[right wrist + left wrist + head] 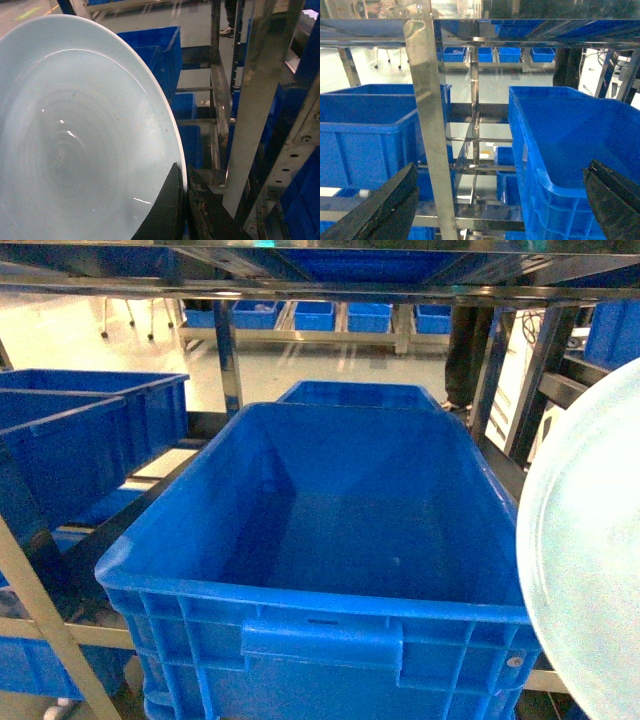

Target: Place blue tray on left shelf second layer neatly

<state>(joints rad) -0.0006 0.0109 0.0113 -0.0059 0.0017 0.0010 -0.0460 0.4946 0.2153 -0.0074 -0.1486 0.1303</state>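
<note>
The blue tray (80, 140) is a pale, glossy round dish that fills the left of the right wrist view, held on edge. My right gripper (184, 200) is shut on its rim, one finger on each face. In the head view the blue tray (590, 560) rises at the right edge, beside the big crate; neither gripper shows there. The shiny steel shelf (228, 350) stands ahead, its tier loaded with deep blue crates; I cannot tell which tier is the second layer. My left gripper (500, 207) is open and empty, facing a steel upright (432, 125).
A large deep blue crate (330, 540) fills the tier straight ahead, with another crate (70, 440) to its left and one behind it (360, 393). A steel upright (255, 100) stands close to the tray's right. More crates line the far wall (315, 315).
</note>
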